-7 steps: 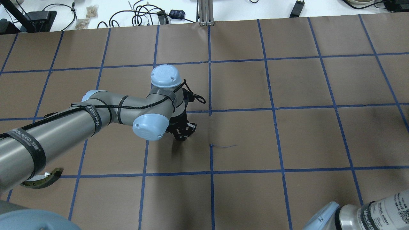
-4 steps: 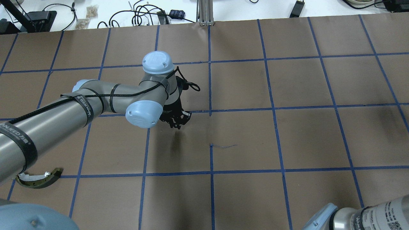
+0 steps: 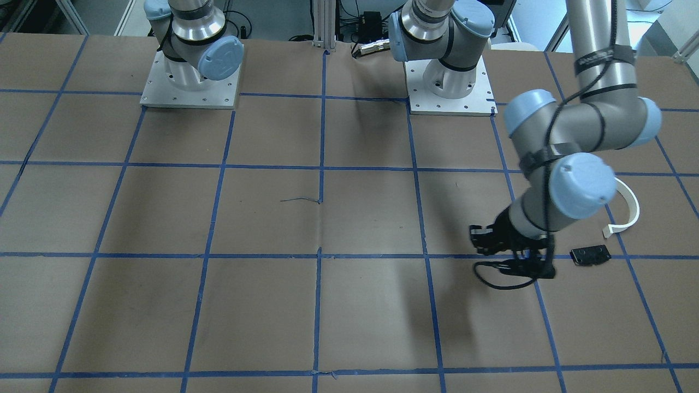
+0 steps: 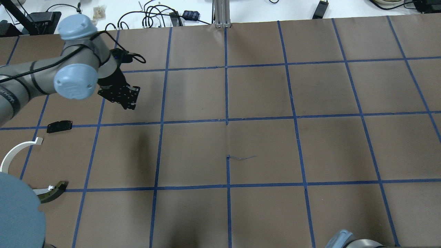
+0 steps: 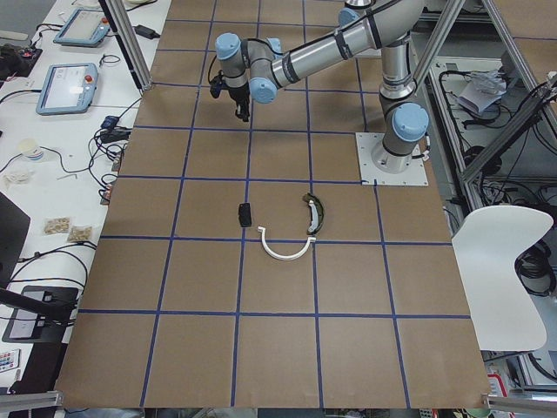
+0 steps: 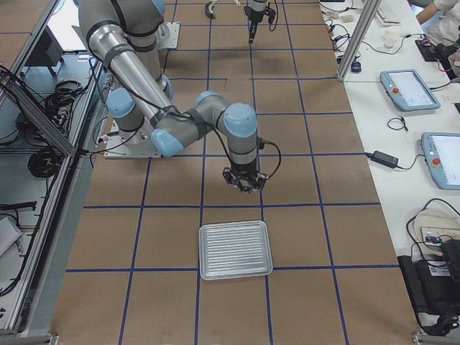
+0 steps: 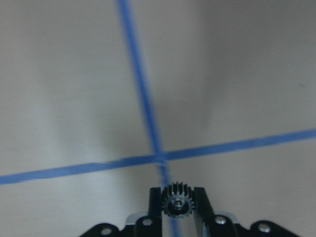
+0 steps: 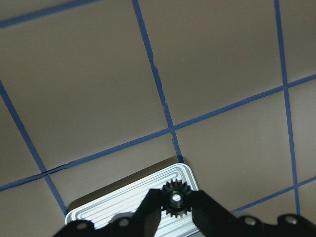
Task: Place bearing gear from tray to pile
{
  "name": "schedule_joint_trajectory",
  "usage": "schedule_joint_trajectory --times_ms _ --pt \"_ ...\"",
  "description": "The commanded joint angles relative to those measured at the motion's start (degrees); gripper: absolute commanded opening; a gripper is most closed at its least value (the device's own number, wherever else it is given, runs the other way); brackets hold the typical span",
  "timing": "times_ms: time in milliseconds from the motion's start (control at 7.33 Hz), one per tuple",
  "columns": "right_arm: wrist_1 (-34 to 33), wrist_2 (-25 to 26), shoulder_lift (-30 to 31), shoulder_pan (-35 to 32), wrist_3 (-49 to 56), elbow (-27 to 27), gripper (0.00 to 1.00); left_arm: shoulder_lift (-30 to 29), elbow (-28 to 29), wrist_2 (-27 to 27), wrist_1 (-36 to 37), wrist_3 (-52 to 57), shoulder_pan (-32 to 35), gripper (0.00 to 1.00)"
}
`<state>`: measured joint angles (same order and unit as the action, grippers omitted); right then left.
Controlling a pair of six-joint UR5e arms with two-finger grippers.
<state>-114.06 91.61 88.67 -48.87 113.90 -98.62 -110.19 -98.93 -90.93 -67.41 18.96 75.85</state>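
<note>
In the overhead view's lower left, the left arm's blue joint cap (image 4: 17, 210) hides one end of the white half-ring strip (image 4: 13, 148) and much of the dark olive-edged curved piece (image 4: 52, 191). The tray (image 8: 113, 197) runs off the right wrist view's bottom edge. The table cover (image 7: 74, 74) looks blurred in the left wrist view.

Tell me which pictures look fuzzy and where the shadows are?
Left wrist view: the gear is sharp, the blue tape behind it blurry. Right wrist view: the other gear and the tray look crisp. Overhead view: a soft dark shadow lies on the table.
</note>
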Motion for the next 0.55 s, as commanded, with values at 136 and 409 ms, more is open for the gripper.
schedule_joint_trajectory --times_ms 136,409 --pt "14.0 1.1 7.4 -9.4 -25.0 -0.3 0.20 0.3 -3.1 -7.5 0.3 14.5 -18.4 0.00" --pt "18.2 0.6 7.7 -16.8 -38.5 -0.3 0.21 -1.2 -3.5 -7.3 0.4 18.7 -28.2 0.00"
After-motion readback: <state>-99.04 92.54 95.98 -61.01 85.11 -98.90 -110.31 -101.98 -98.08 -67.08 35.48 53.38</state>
